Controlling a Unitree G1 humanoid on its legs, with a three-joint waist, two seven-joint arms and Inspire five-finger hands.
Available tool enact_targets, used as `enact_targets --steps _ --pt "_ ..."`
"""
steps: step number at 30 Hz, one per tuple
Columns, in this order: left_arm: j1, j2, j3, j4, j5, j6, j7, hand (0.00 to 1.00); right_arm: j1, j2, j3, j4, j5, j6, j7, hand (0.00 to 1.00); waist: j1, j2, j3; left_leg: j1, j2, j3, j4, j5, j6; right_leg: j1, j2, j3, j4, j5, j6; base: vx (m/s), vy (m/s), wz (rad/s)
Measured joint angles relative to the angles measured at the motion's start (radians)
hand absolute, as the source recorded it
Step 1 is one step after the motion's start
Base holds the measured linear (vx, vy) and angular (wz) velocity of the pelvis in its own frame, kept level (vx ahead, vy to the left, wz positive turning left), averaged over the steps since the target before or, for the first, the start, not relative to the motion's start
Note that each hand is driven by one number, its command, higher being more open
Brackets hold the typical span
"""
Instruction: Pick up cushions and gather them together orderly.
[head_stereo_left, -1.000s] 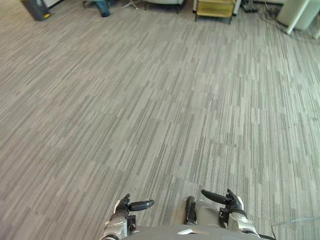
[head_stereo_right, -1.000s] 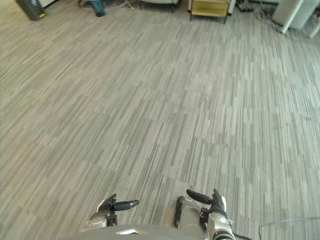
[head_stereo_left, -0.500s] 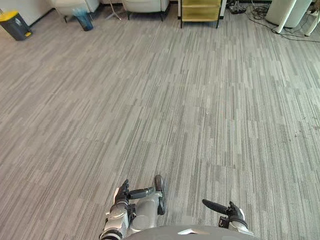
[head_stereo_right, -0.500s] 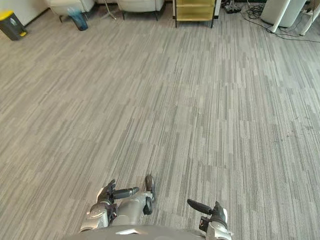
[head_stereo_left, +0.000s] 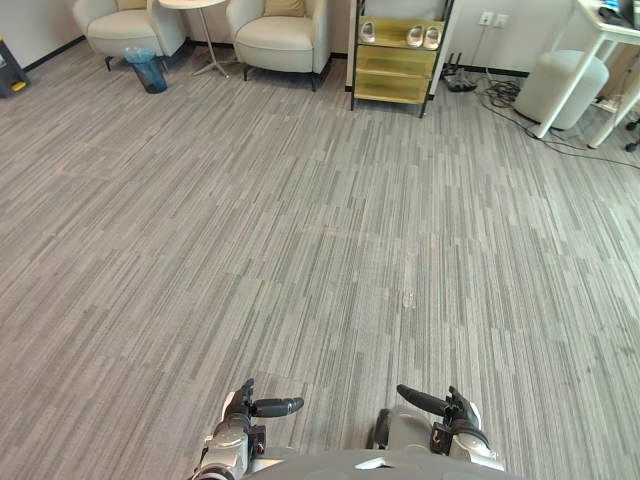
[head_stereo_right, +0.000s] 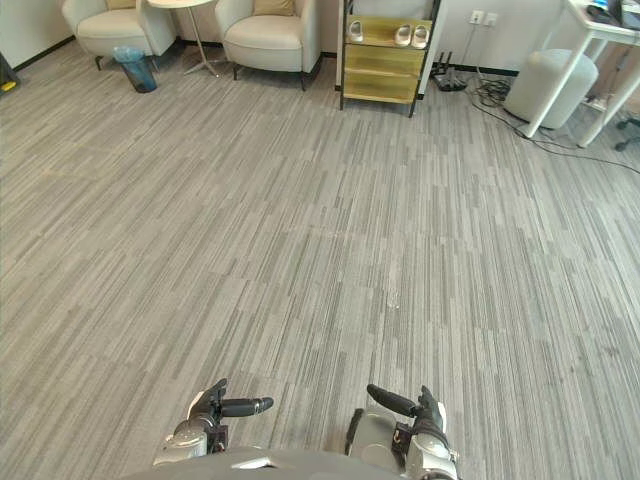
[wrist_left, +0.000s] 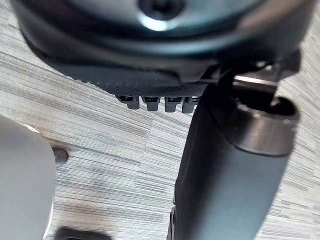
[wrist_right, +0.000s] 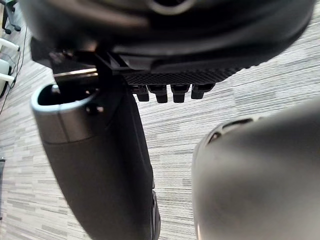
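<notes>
A tan cushion (head_stereo_left: 285, 7) rests against the back of a cream armchair (head_stereo_left: 276, 36) at the far end of the room. A second tan cushion (head_stereo_left: 131, 3) sits on the armchair (head_stereo_left: 122, 27) to its left. My left hand (head_stereo_left: 240, 414) hangs low at the near edge of the view, open and holding nothing, with its thumb (wrist_left: 230, 180) standing out past the fingers (wrist_left: 152, 102). My right hand (head_stereo_left: 455, 415) is level with it, also open and holding nothing, its thumb (wrist_right: 95, 165) beside its fingers (wrist_right: 170, 92). Both hands are far from the cushions.
Grey striped carpet (head_stereo_left: 300, 220) runs between me and the chairs. A round side table (head_stereo_left: 203, 10) and a blue bin (head_stereo_left: 149, 70) stand by the armchairs. A yellow shelf (head_stereo_left: 395, 60) holds shoes. At the far right are a white pouf (head_stereo_left: 562, 88), desk legs and floor cables (head_stereo_left: 500, 95).
The camera has swung and lifted, bringing the armchairs, shelf and pouf into view. Both hands stay low at the view's near edge and still hold nothing.
</notes>
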Motion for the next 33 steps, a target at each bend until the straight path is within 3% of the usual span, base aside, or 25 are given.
enact_targets --steps 2,4,5,6,7,8,9,13,14,16,17,18,20,22,23,24,25,27,28,31,32,33 --pt "0.003 -0.015 0.000 0.004 0.009 -0.001 -0.005 1.00 -0.003 -0.002 -0.030 0.011 0.003 0.003 0.000 1.00 -0.011 0.005 0.004 0.018 -0.001 -0.034 0.034 0.027 -0.015 -0.003 -0.011 0.016 0.091 -0.065 -0.008 0.46 -0.335 0.08" --pt "0.013 -0.034 0.022 0.001 0.010 -0.005 -0.001 1.00 0.004 -0.009 -0.042 0.022 0.003 0.011 -0.001 1.00 -0.009 0.026 -0.011 -0.001 0.023 -0.041 0.140 0.028 -0.024 0.053 0.004 0.003 0.064 -0.137 -0.012 0.44 -0.274 0.21" --pt "0.014 -0.043 0.038 -0.002 0.019 -0.007 -0.005 1.00 0.020 -0.011 -0.043 0.007 0.006 0.014 -0.001 1.00 -0.023 0.044 -0.011 -0.097 0.055 -0.068 0.362 0.034 -0.067 0.126 0.027 -0.039 -0.005 -0.151 -0.016 0.38 -0.202 0.58" --pt "0.017 -0.042 0.053 -0.013 0.028 -0.007 -0.009 1.00 0.033 -0.012 -0.031 -0.006 0.005 0.016 -0.003 1.00 -0.026 0.057 -0.009 -0.218 0.099 -0.069 0.626 0.095 -0.141 0.204 0.051 -0.068 -0.068 -0.154 -0.022 0.45 -0.240 0.60" --pt "0.018 -0.043 0.063 -0.021 0.028 -0.007 -0.009 1.00 0.035 -0.011 -0.029 -0.009 0.005 0.018 -0.004 1.00 -0.023 0.060 -0.008 -0.250 0.116 -0.065 0.694 0.098 -0.150 0.227 0.061 -0.073 -0.084 -0.157 -0.027 0.36 -0.155 0.40" --pt "0.024 -0.048 0.076 -0.051 0.028 -0.009 -0.005 1.00 0.044 -0.007 -0.009 -0.009 0.006 0.020 -0.005 1.00 -0.013 0.059 -0.005 -0.344 0.159 -0.029 0.875 0.075 -0.128 0.304 0.083 -0.091 -0.136 -0.164 -0.038 0.34 -0.121 0.22" --pt "0.023 -0.038 0.070 -0.071 0.029 -0.010 -0.008 1.00 0.057 -0.001 0.012 -0.009 0.007 0.020 -0.005 1.00 -0.002 0.044 -0.002 -0.404 0.166 0.006 0.917 0.042 -0.111 0.371 0.086 -0.101 -0.183 -0.167 -0.039 0.34 -0.105 0.19" --pt "0.019 -0.037 0.067 -0.099 0.030 -0.012 -0.008 1.00 0.060 0.020 0.008 -0.011 0.011 0.020 -0.007 1.00 0.008 0.018 -0.001 -0.500 0.145 0.128 0.688 -0.026 -0.061 0.488 0.076 -0.114 -0.294 -0.159 -0.015 0.37 -0.032 0.03" --pt "0.017 -0.036 0.067 -0.099 0.030 -0.011 -0.007 1.00 0.063 0.023 0.006 -0.012 0.017 0.021 -0.011 1.00 0.008 0.014 0.000 -0.508 0.101 0.138 0.452 -0.008 -0.053 0.523 0.061 -0.115 -0.318 -0.165 0.006 0.42 0.097 -0.03" --pt "0.014 -0.036 0.068 -0.097 0.029 -0.011 -0.005 1.00 0.072 0.023 0.008 -0.011 0.026 0.023 -0.016 1.00 0.012 0.011 0.003 -0.507 0.042 0.113 0.160 0.153 -0.032 0.557 0.034 -0.103 -0.317 -0.194 0.051 0.50 0.159 -0.11" --pt "0.016 -0.038 0.070 -0.097 0.027 -0.011 -0.002 1.00 0.077 0.022 0.009 -0.012 0.027 0.023 -0.018 1.00 0.020 0.014 0.001 -0.496 0.036 0.104 0.133 0.232 -0.040 0.570 0.031 -0.089 -0.315 -0.205 0.066 0.49 0.184 -0.24" --pt "0.012 -0.026 0.069 -0.096 0.025 -0.011 -0.002 1.00 0.076 0.026 0.020 -0.007 0.027 0.024 -0.022 1.00 0.029 -0.006 -0.001 -0.470 0.009 0.113 0.131 0.263 -0.020 0.588 0.007 -0.067 -0.314 -0.216 0.080 0.38 0.139 -0.16" --pt "0.009 -0.013 0.066 -0.099 0.027 -0.013 0.000 1.00 0.079 0.044 0.038 -0.010 0.026 0.023 -0.023 1.00 0.026 -0.042 -0.009 -0.465 -0.018 0.118 0.130 0.230 -0.004 0.587 -0.023 -0.041 -0.305 -0.206 0.077 0.47 0.183 -0.01" --pt "0.011 0.006 0.074 -0.092 0.024 -0.006 -0.006 1.00 0.081 0.069 0.039 -0.010 0.023 0.027 -0.016 1.00 0.037 -0.074 -0.025 -0.457 -0.036 0.147 0.201 0.156 0.009 0.584 -0.060 0.022 -0.253 -0.193 0.085 0.43 0.185 -0.21" --pt "0.011 0.006 0.074 -0.083 0.023 -0.006 -0.004 1.00 0.081 0.069 0.039 -0.010 0.021 0.027 -0.011 1.00 0.043 -0.078 -0.030 -0.430 -0.043 0.168 0.212 0.122 0.017 0.562 -0.078 0.057 -0.176 -0.193 0.086 0.35 0.179 -0.52" --pt "0.011 0.004 0.067 -0.077 0.024 -0.008 -0.006 1.00 0.080 0.059 0.039 -0.012 0.004 0.025 0.000 1.00 0.048 -0.072 -0.035 -0.391 -0.051 0.188 0.211 0.082 0.021 0.493 -0.099 0.091 0.007 -0.171 0.113 0.41 0.209 -0.57" --pt "0.015 0.004 0.065 -0.073 0.024 -0.007 -0.008 1.00 0.077 0.049 0.038 -0.015 -0.001 0.022 0.004 1.00 0.045 -0.065 -0.032 -0.339 -0.058 0.197 0.191 0.057 0.026 0.387 -0.129 0.113 0.247 -0.110 0.130 0.40 0.194 -0.43" --pt "0.015 0.007 0.064 -0.059 0.023 -0.006 -0.006 1.00 0.079 0.040 0.036 -0.015 -0.004 0.020 0.006 1.00 0.032 -0.063 -0.027 -0.287 -0.064 0.194 0.180 0.034 0.025 0.301 -0.153 0.109 0.436 -0.105 0.132 0.30 0.077 -0.07" --pt "0.015 0.009 0.057 -0.043 0.020 -0.003 -0.004 1.00 0.079 0.032 0.027 -0.023 0.003 0.021 0.008 1.00 0.025 -0.050 -0.020 -0.233 -0.064 0.197 0.163 0.022 0.023 0.242 -0.169 0.070 0.510 -0.137 0.120 0.33 0.044 0.07" --pt "0.022 0.013 0.026 -0.035 0.017 0.002 -0.004 1.00 0.067 0.028 0.026 -0.032 -0.002 0.013 0.009 1.00 0.009 -0.043 -0.021 -0.122 -0.046 0.195 0.073 0.022 0.018 0.142 -0.168 -0.059 0.379 -0.187 0.064 0.29 -0.026 0.06" --pt "0.021 0.008 0.025 -0.034 0.013 0.003 -0.004 1.00 0.056 0.027 0.025 -0.031 -0.006 0.010 0.011 1.00 0.003 -0.034 -0.021 -0.101 -0.023 0.194 0.055 0.015 -0.004 0.106 -0.134 -0.080 0.249 -0.185 0.065 0.38 -0.148 0.03" --pt "0.021 0.008 0.025 -0.034 0.012 0.003 -0.004 1.00 0.055 0.027 0.024 -0.030 -0.006 0.010 0.011 1.00 0.002 -0.033 -0.021 -0.098 -0.020 0.193 0.053 0.014 -0.007 0.100 -0.128 -0.080 0.227 -0.184 0.065 0.40 -0.229 0.02"
